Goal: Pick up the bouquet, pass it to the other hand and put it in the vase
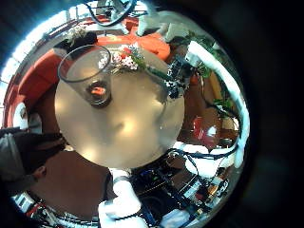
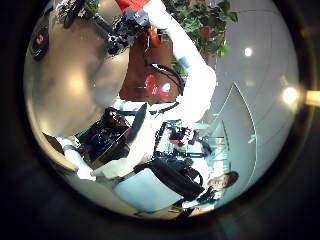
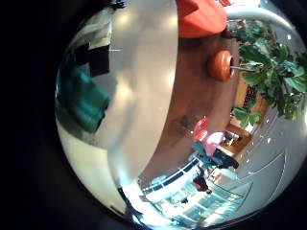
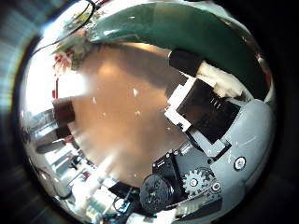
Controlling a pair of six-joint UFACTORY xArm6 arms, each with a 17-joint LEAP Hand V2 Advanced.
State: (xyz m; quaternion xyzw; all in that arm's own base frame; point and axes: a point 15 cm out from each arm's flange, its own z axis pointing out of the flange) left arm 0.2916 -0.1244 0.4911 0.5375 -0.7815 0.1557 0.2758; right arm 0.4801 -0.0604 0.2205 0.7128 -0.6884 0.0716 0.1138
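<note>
We see the round table (image 1: 123, 128) from above through our left palm, with the glass vase (image 1: 87, 74) upright near its far rim. The bouquet (image 1: 131, 59) is held just beside the vase, its stems running away from the vase toward our right hand (image 1: 177, 78), which grips them at that end. So the right hand is nearer. Whether either hand's fingers are spread, we cannot tell.

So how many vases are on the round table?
1. A clear glass vase stands near the edge of the round pale table, with the flower bouquet beside it. Other views show no vase, though one could be hidden.
</note>
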